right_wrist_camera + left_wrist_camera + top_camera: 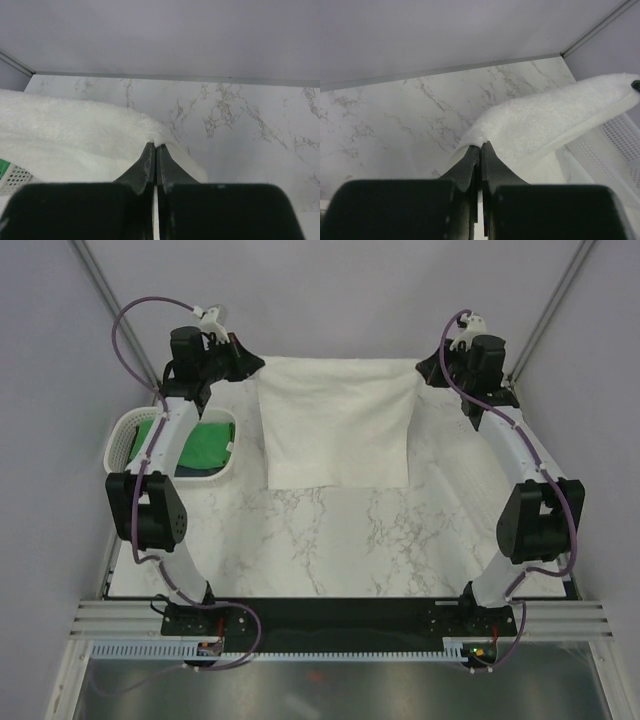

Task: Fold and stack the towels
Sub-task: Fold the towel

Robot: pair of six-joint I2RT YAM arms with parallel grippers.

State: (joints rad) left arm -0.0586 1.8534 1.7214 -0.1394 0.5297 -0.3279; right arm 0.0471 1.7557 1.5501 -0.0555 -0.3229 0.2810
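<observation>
A white towel (337, 420) stretched between two arms, left end effector (480, 148) clamped on one corner, right end effector (154, 146) clamped on the neighbouring corner, cloth draping nearward from them onto the marble worktop (330, 540) — green towel (208, 445) in a white basket (118, 445) just nearward of the left end effector.

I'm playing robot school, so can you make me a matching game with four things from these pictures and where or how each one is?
Things: 1 white towel; 2 green towel; 3 basket; 4 left gripper.
States: a inside the basket; b shut on a white corner; c at the left edge of the table; d pinched at two far corners.
Pairs: 1-d, 2-a, 3-c, 4-b.
</observation>
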